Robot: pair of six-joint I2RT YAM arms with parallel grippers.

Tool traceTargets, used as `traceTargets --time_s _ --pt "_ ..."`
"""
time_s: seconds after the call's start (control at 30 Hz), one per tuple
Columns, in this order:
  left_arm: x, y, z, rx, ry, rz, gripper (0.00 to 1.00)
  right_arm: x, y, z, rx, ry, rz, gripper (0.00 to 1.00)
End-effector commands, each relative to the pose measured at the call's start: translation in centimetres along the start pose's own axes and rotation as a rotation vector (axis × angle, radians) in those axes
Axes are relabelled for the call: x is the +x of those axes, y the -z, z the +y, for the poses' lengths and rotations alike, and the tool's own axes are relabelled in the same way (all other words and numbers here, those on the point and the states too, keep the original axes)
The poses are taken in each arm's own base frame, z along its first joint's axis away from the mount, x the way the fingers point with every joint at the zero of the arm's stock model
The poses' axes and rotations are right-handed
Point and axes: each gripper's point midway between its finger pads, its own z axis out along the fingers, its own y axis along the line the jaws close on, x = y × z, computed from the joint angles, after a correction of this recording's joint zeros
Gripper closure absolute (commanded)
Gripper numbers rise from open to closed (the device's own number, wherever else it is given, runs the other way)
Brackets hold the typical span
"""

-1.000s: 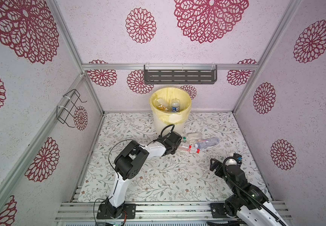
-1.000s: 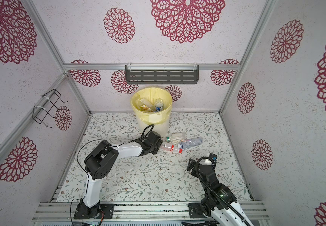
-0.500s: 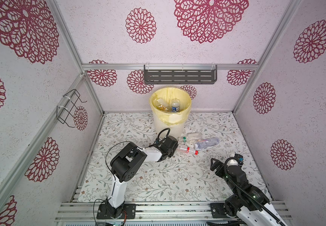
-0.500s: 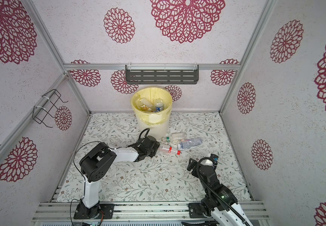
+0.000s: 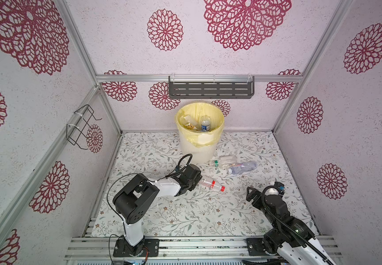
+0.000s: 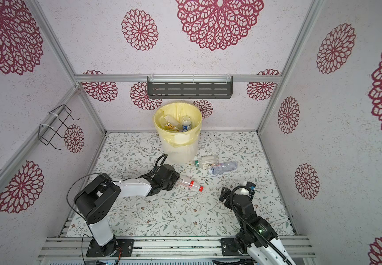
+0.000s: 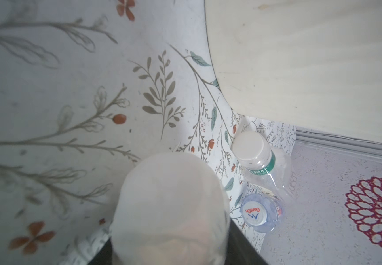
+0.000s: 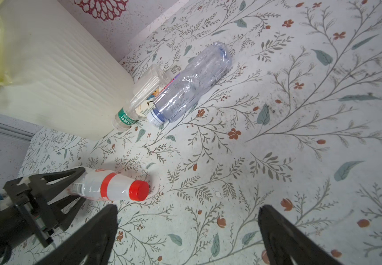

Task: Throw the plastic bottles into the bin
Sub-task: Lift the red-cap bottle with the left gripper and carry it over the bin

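Right wrist view recorded left hand (image 8: pixel 81 185) clamped on clear red-capped plastic bottle (image 8: pixel 114 187); right hand (image 8: pixel 187 210) gaped empty. Lift towards cream ribbed plastic bin (image 8: pixel 59 75), twelve o'clock, seemed due.

Both top views look down from high in front on the floor (image 5: pixel 185 206); both close wrist cameras share the green-banded bottle (image 7: pixel 261 165) by the bin (image 7: pixel 300 57).

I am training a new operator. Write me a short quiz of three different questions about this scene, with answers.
1. True or false: the left gripper is shut on the clear plastic bottle with the red cap.
2. The right gripper is: A) open and empty; B) holding a bottle; C) shut and empty.
3. How many ungripped bottles lie beside the round cream-white ribbed plastic bin?
Key: 1 true; 2 A; 3 two: the green-banded clear bottle and the bluish bottle.
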Motion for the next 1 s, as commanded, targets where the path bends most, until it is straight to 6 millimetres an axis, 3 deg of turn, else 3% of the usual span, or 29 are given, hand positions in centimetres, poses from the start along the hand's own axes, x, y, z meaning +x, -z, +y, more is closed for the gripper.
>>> traceTargets --time_s 0.0,0.2,0.57,0.8,0.97 --pt "-2.0 2.6 -1.3 0.015 -0.077 -0.047 0.48 -0.1 -0.2 -0.2 0.016 -0.024 -0.006 0.01" --pt "-5.3 6.8 -3.3 0.049 -0.127 -0.112 0.49 -0.1 -0.7 0.2 0.018 -0.016 0.003 0.01" --pt "-10.7 14.6 -5.0 0.133 -0.11 -0.235 0.49 0.3 -1.0 0.1 0.02 -0.036 0.008 0.01" --pt "-14.1 20.9 -8.5 0.2 -0.155 -0.268 0.47 0.5 -1.2 0.0 0.023 -0.047 0.013 0.01" --pt "-15.9 24.1 -10.4 0.267 -0.153 -0.282 0.47 0.4 -1.4 0.4 0.013 -0.052 0.014 0.01"
